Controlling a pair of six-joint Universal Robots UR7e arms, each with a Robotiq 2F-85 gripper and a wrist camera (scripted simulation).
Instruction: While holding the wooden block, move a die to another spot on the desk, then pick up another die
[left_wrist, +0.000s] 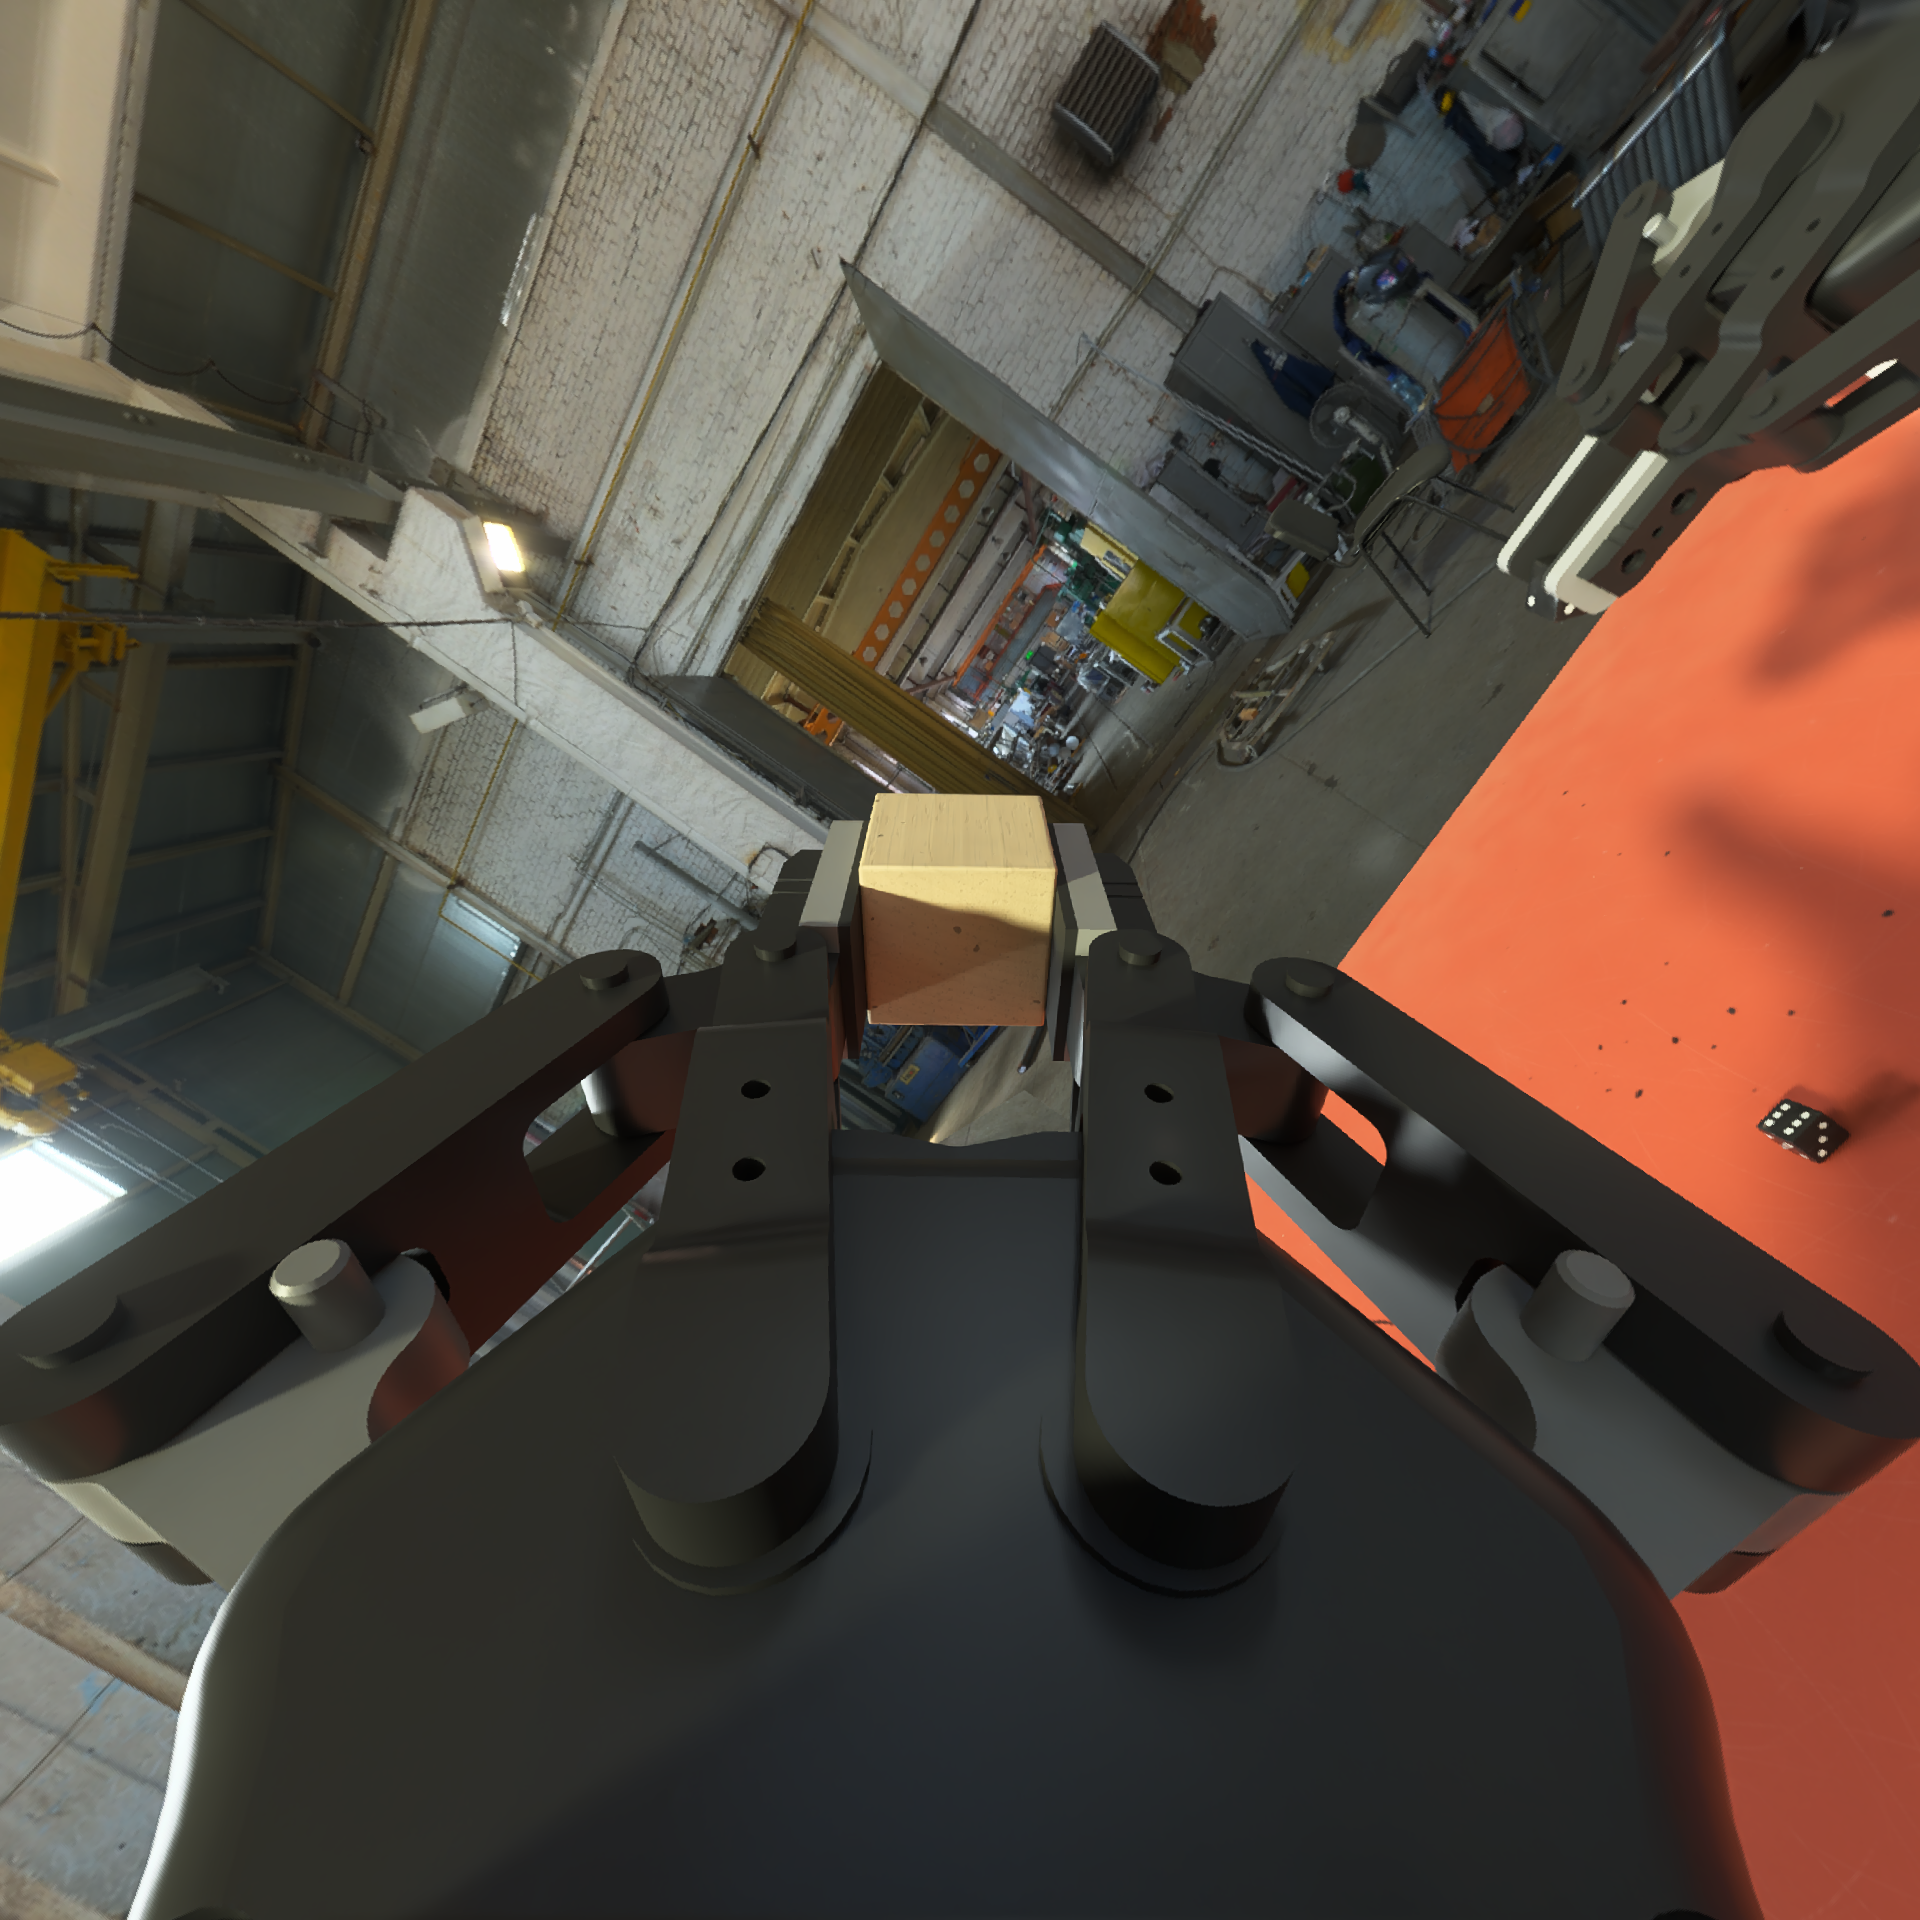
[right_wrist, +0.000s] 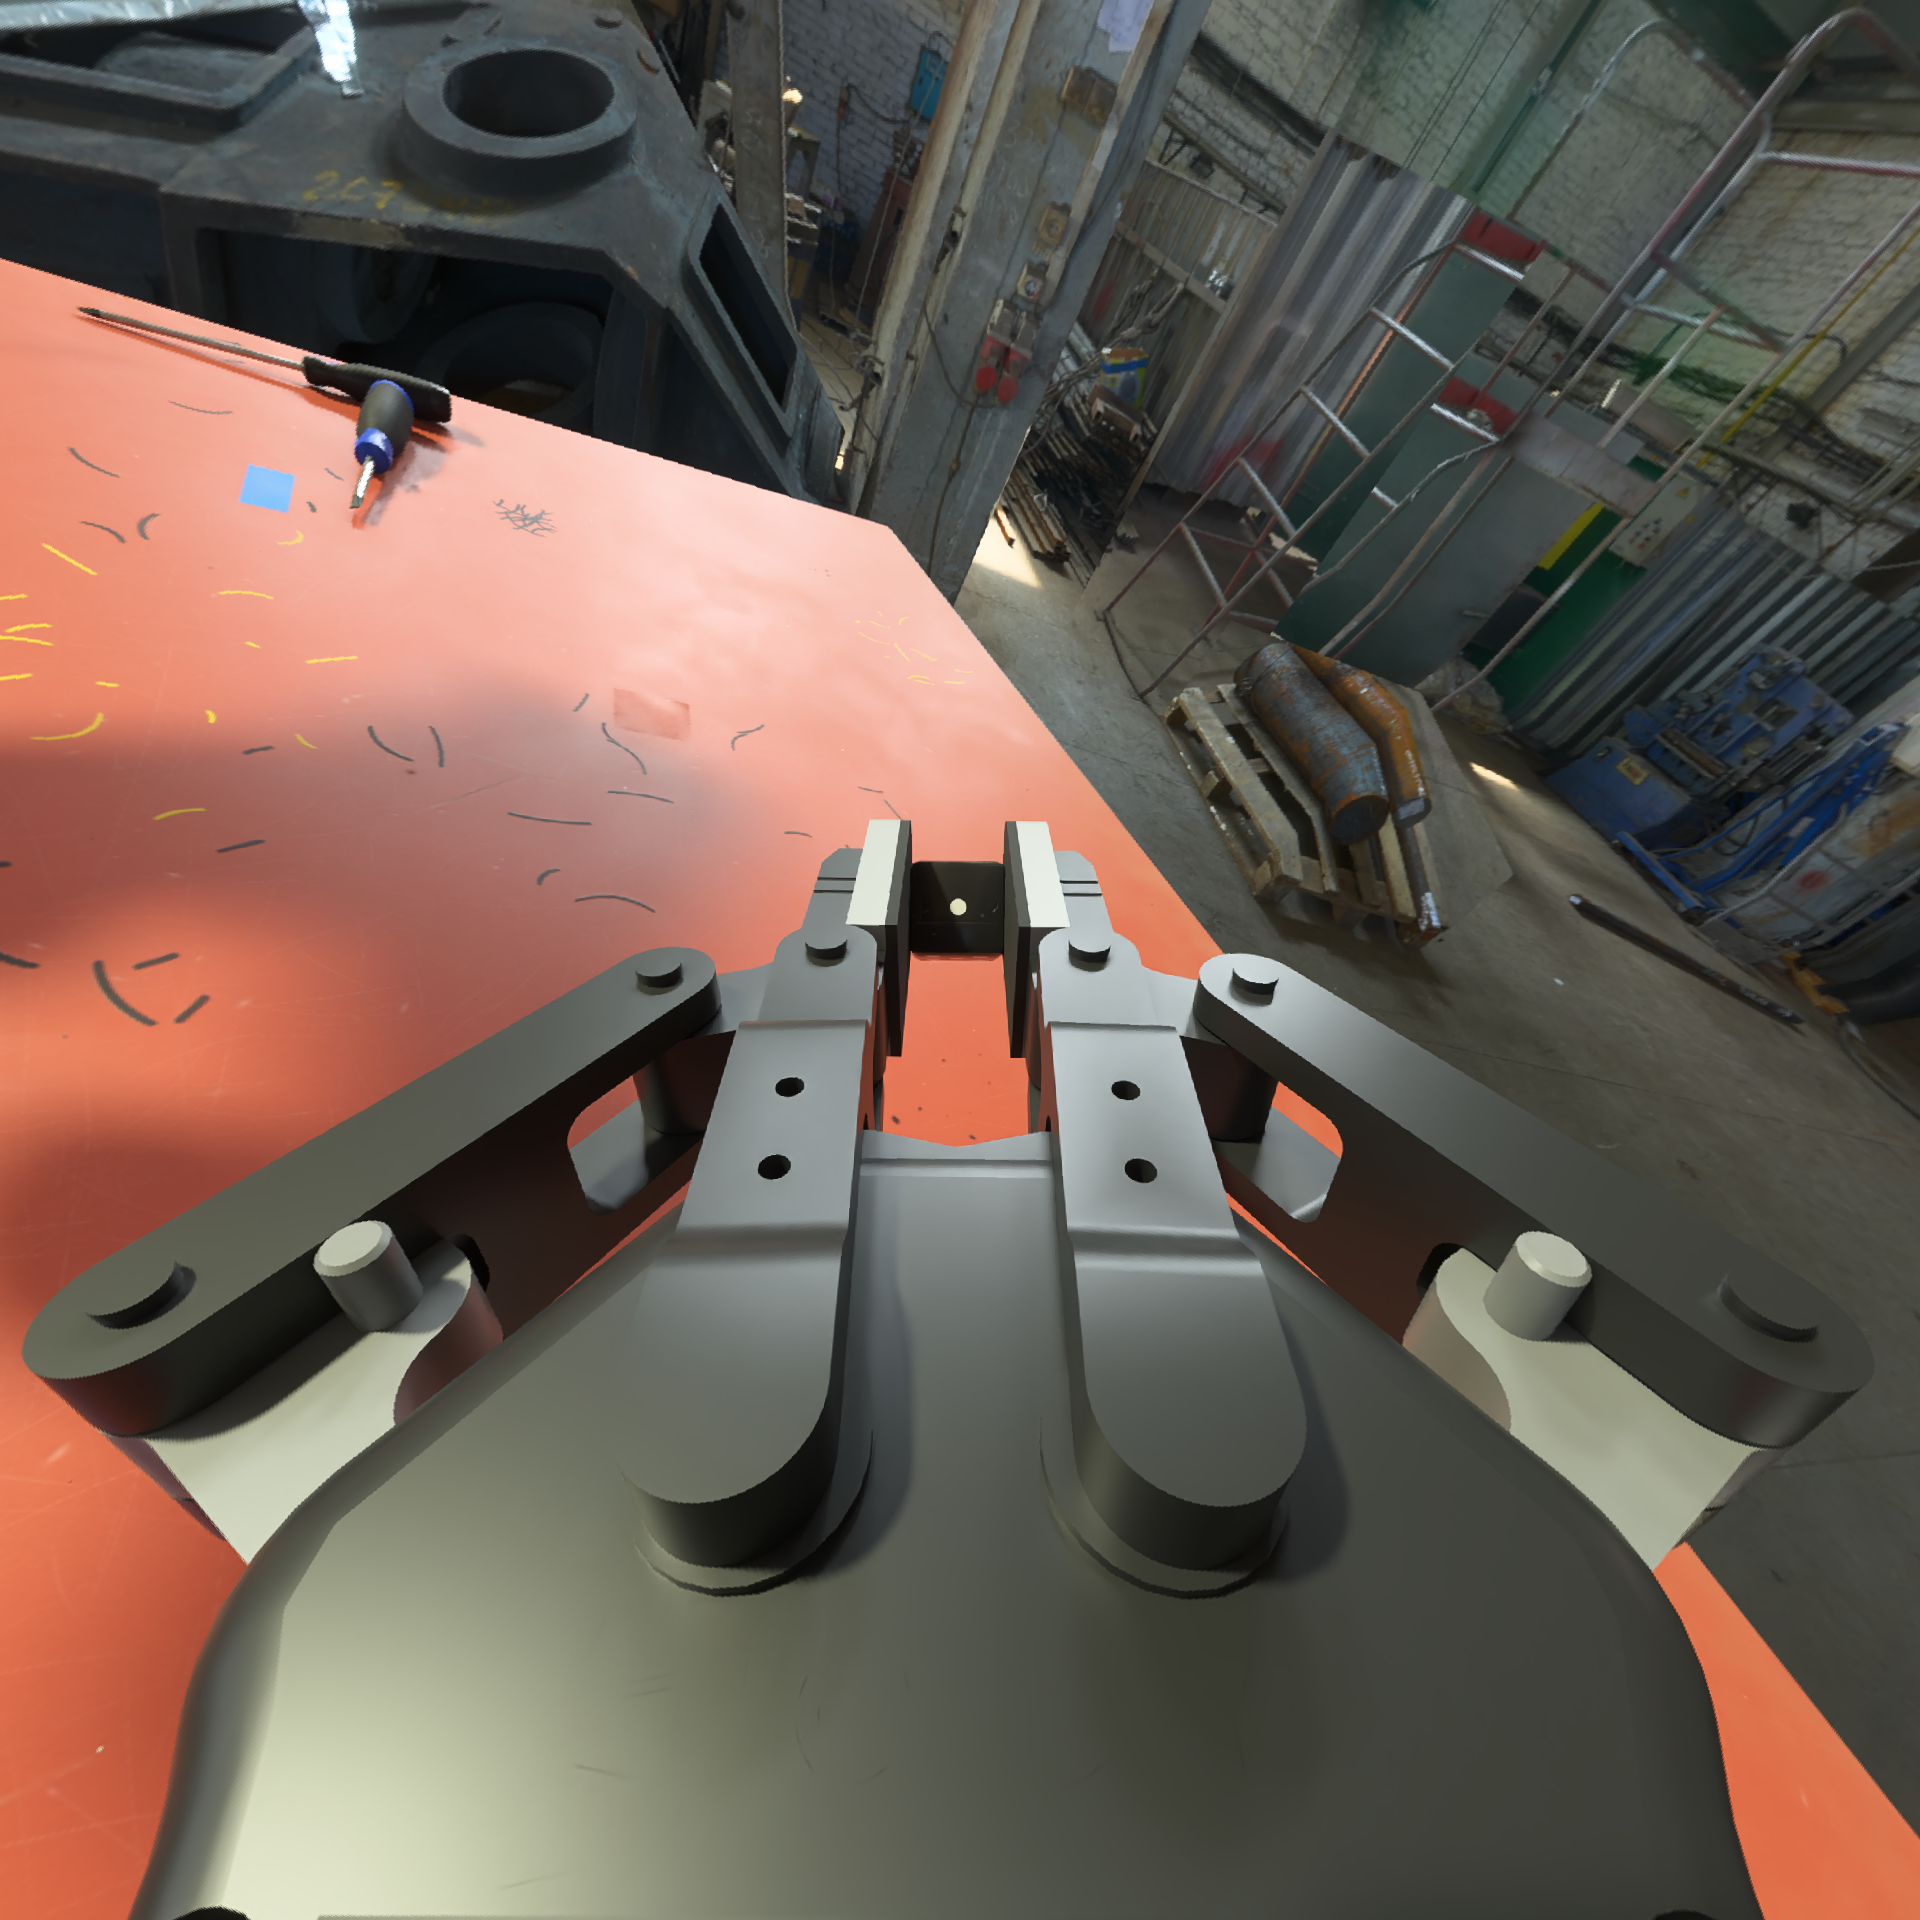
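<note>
while the orange desk (right_wrist: 436, 665) fills most of the right wrist view, its surface marked with short yellow and dark scuffs, the left gripper (left_wrist: 961, 914) is raised off beyond the desk edge, clamped on the wooden block (left_wrist: 956, 909), which sits square between the pads. the right gripper (right_wrist: 957, 883) is clenched on a black die (right_wrist: 956, 907) with a single pale pip facing the camera; the die is caught near the fingertips, above the desk near its far edge. whether it touches the surface cannot be told. a second black die (left_wrist: 1803, 1125) lies on the desk in the left wrist view, well apart from both grippers, and is probably the one to pick up later. two screwdrivers (right_wrist: 379, 421) and a small blue square (right_wrist: 267, 487) lie near the desk's far corner.

judging from this, the step in hand is carrying the held die to a new spot. doing it well means lowering until the die rests flat before letting go, choosing a place inboard of the edge and clear of the other die, then lifting straight up. the left arm should stay put so the block does not slip.

no readable brand or label shows on the task's things; faint chalk marks on the dark machine behind the desk are too blurred to matter.
</note>
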